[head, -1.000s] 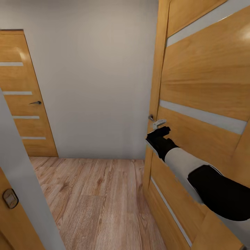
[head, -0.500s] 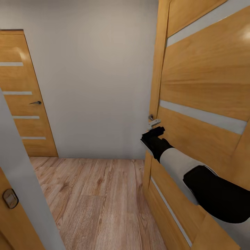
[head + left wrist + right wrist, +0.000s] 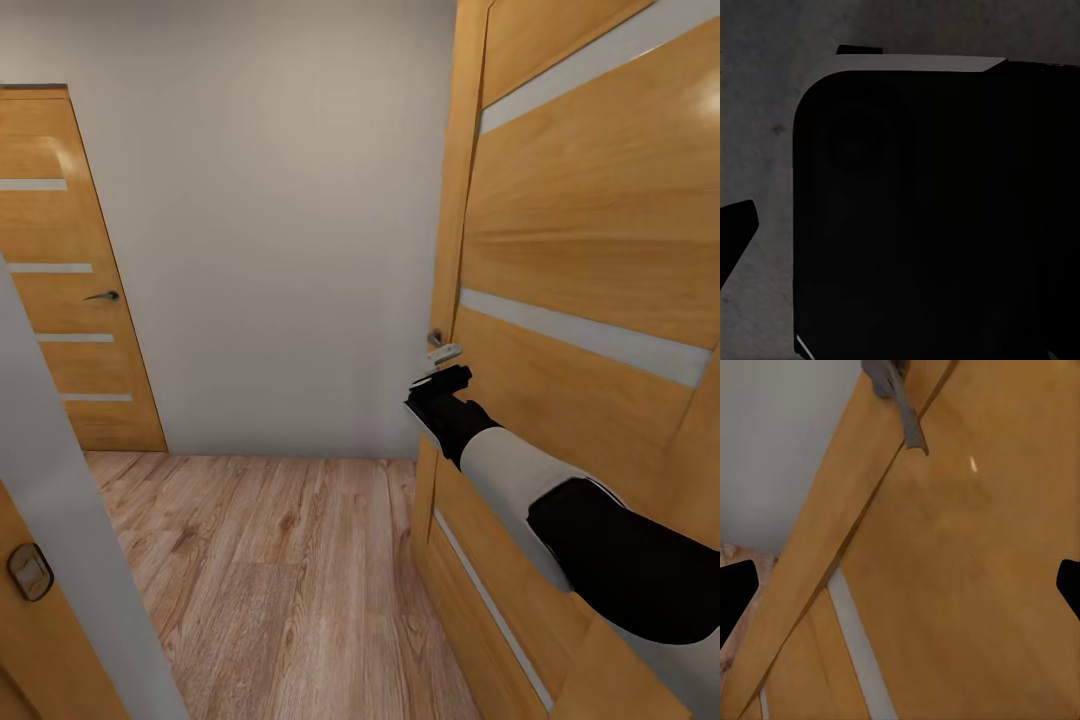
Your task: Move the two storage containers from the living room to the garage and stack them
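In a hallway, at a wooden door (image 3: 580, 260), our right gripper (image 3: 440, 385) sits just below the lever handle (image 3: 443, 350), fingers spread wide and empty. No storage containers are visible; being stiff, light plastic, they're best gripped by a wall.

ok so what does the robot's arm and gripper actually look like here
The right arm is rounded and smooth: a glossy black upper segment, then a white forearm sleeve, then a black wrist ending in the black right gripper. Its fingertips appear as plain black wedges in the right wrist view. No cables or markings are visible.
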Tool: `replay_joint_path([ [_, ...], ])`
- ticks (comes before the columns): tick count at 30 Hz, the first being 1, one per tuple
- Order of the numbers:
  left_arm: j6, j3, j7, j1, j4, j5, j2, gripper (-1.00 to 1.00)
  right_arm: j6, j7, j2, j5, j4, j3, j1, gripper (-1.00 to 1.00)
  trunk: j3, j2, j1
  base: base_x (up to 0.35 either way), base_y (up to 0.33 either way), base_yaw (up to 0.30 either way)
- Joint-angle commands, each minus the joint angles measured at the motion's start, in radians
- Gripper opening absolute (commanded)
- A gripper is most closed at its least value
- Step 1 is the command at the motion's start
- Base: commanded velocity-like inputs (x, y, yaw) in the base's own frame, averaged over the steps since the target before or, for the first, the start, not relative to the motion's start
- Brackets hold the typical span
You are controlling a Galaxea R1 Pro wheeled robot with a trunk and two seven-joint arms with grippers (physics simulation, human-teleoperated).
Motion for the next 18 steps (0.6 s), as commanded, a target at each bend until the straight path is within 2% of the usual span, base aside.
replay_joint_path([
  [1, -0.002, 0.001, -0.001, 0.0, 0.0, 0.007, 0.0, 1.0, 0.005, -0.007, 0.0, -0.01, 0.0, 0.009, -0.001, 1.0, -0.001, -0.001, 0.0, 0.0, 0.0, 0.0],
  [6, -0.002, 0.002, -0.001, 0.0, 0.0, 0.007, 0.0, 1.0, 0.005, -0.005, 0.0, -0.011, 0.001, 0.008, -0.001, 1.0, -0.001, -0.001, 0.0, 0.065, -0.012, 0.0],
  [18, -0.002, 0.001, -0.001, 0.0, 0.0, 0.006, -0.001, 1.0, 0.006, -0.007, 0.0, -0.01, 0.001, 0.008, -0.001, 1.0, -0.001, -0.001, 0.0, 0.274, -0.062, 0.0],
])
